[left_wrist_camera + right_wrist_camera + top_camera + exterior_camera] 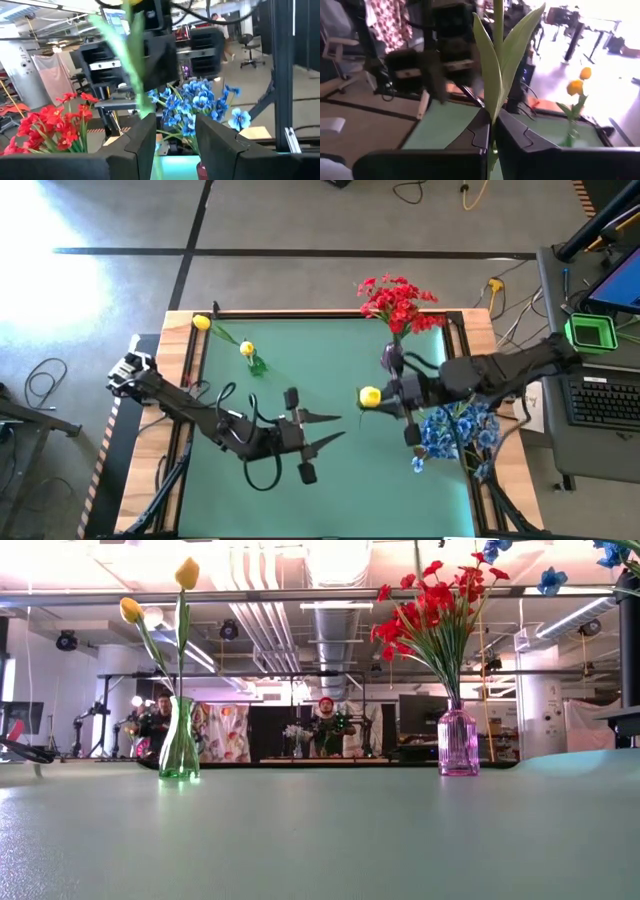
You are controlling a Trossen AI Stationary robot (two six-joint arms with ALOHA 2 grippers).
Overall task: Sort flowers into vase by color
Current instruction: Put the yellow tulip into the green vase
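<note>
Green table (300,360) with three vases (179,745).

Both arms are showing dark, boxy links with black cables looping along them. The left arm (190,408) is carrying a pale, silvery base joint; the right arm (500,370) is ending in angular black fingers (520,137).

The green-topped table (300,500) with wooden edges spreads below the right fingers (470,140). Out past those fingers, off the table's side, sit a keyboard (605,400) and a green box (590,333). Two people (325,725) stand in the room well beyond.
</note>
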